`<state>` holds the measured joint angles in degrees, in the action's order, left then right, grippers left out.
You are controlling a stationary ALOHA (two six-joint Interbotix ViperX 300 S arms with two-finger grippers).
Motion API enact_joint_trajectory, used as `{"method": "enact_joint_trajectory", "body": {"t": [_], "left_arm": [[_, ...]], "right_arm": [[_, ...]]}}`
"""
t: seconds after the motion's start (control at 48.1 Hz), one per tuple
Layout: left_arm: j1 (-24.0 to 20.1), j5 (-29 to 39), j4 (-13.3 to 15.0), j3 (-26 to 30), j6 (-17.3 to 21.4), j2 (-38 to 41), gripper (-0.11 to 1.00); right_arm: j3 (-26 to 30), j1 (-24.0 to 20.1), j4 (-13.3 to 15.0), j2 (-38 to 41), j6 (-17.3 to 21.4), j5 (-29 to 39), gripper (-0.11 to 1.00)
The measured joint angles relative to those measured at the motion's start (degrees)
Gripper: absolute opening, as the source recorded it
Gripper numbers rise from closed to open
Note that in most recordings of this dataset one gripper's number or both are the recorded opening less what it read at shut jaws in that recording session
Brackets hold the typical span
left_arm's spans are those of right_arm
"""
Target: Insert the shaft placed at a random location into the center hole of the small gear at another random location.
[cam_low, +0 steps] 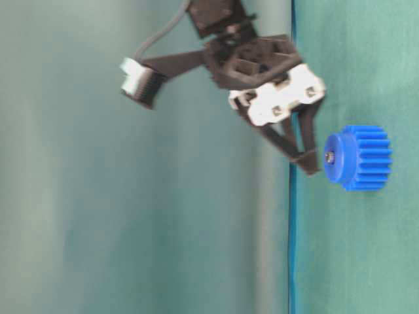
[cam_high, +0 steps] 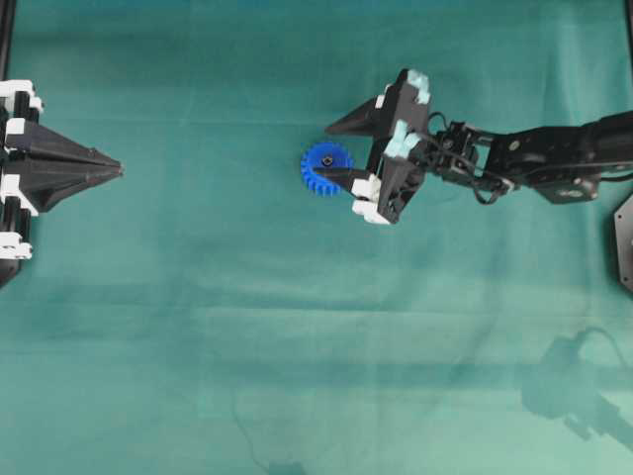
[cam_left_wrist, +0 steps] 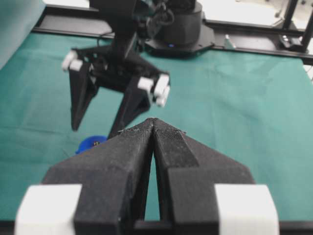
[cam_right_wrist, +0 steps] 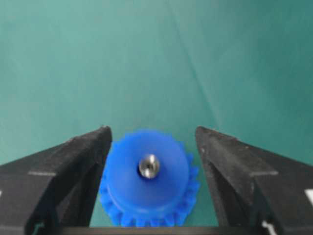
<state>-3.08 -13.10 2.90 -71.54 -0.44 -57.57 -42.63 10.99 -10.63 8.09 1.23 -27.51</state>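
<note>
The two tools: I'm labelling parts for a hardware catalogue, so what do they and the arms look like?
Both the left tool and right tool have matte black, wedge-shaped fingers tapering to points, on white blocks. The right arm is black with looping black cables; pale blue pieces sit by its wrist.

The green cloth (cam_high: 198, 327) lay bare on every side of the blue gear (cam_high: 326, 169). Down at the gear was the right gripper (cam_high: 334, 150), jaws wide apart and holding nothing. The left gripper (cam_high: 117, 168) sat far off at the edge, jaws together.
</note>
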Motion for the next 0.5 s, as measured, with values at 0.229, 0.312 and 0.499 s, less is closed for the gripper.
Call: {"method": "enact_joint_trajectory", "body": {"t": [0.229,0.312,0.499], "left_arm": [[0.0,0.0,0.0,0.0,0.0,0.0,0.0],[0.0,0.0,0.0,0.0,0.0,0.0,0.0],[0.0,0.0,0.0,0.0,0.0,0.0,0.0]], "right_arm": [[0.09,0.0,0.18,-8.26,-0.09,5.36,0.85],[0.0,0.0,0.26,-11.34,-0.18,7.21,0.85],[-1.32,-0.79,0.97,-16.52,-0.18,9.49,0.85]]}}
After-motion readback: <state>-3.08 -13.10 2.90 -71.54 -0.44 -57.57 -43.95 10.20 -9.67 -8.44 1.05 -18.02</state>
